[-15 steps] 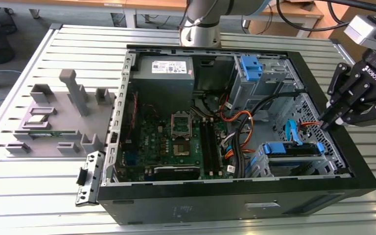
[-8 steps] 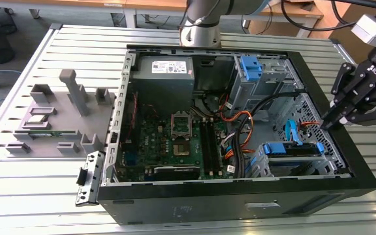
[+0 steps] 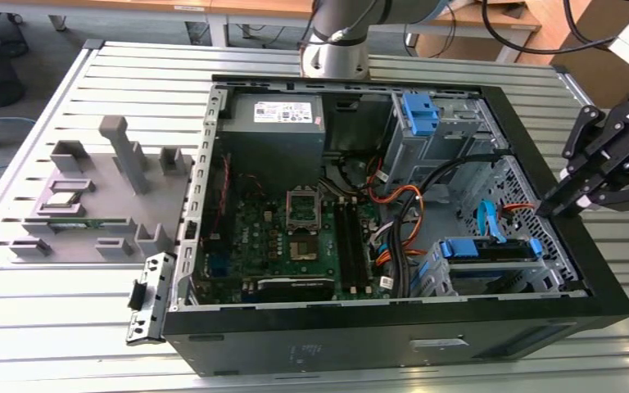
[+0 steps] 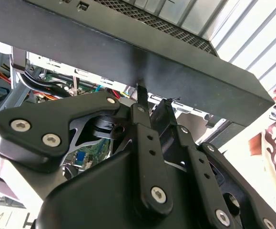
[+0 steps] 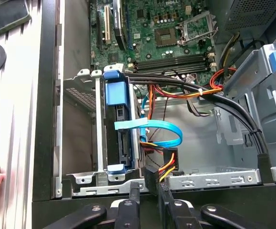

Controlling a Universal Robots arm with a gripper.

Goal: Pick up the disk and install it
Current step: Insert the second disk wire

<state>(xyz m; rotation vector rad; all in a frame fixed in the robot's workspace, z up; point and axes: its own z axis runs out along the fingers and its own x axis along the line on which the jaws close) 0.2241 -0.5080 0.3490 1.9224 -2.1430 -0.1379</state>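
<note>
The disk (image 5: 121, 138) already sits edge-up in its bay at the computer case's (image 3: 402, 344) near right corner in the exterior view. The gripper (image 3: 560, 203) hangs part open and empty above the right wall, so the install looks finished; it only needs clearance from the cables (image 5: 161, 136).

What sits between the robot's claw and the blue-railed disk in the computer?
The gripper hangs at the case's edge. Between it and the disk in its metal cage lies a black plug with orange, yellow and red wires; a light-blue flat cable also crosses the disk's face.
</note>
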